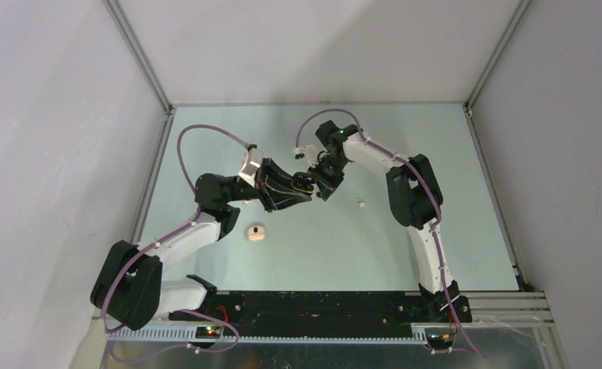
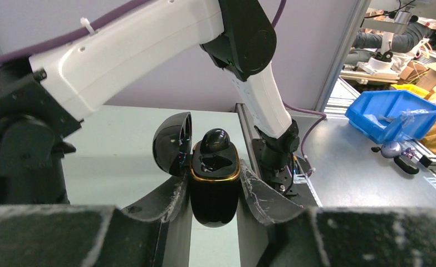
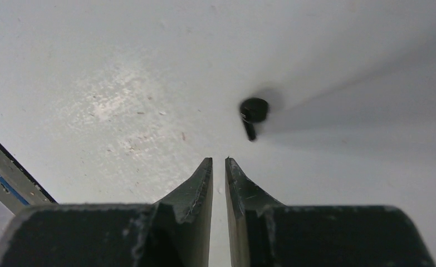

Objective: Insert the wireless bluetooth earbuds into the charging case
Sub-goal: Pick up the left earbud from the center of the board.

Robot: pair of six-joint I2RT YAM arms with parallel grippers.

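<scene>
My left gripper [image 2: 214,186] is shut on a glossy black charging case [image 2: 214,194] with a gold rim, held above the table. Its lid [image 2: 172,142] stands open to the left. One black earbud [image 2: 214,141] sits in the far socket and the near socket looks empty. From above, this gripper [image 1: 294,192] is at mid-table, tip to tip with my right gripper [image 1: 322,183]. The right gripper [image 3: 219,161] is shut with nothing between its fingers. A black stemmed earbud [image 3: 254,115] lies on the table just beyond it. A cream-white earbud [image 1: 361,203] lies to the right.
A beige pebble-shaped case [image 1: 256,233] with a dark spot lies on the table in front of the left arm. The right arm [image 2: 148,44] crosses high through the left wrist view. Metal frame posts line both table sides.
</scene>
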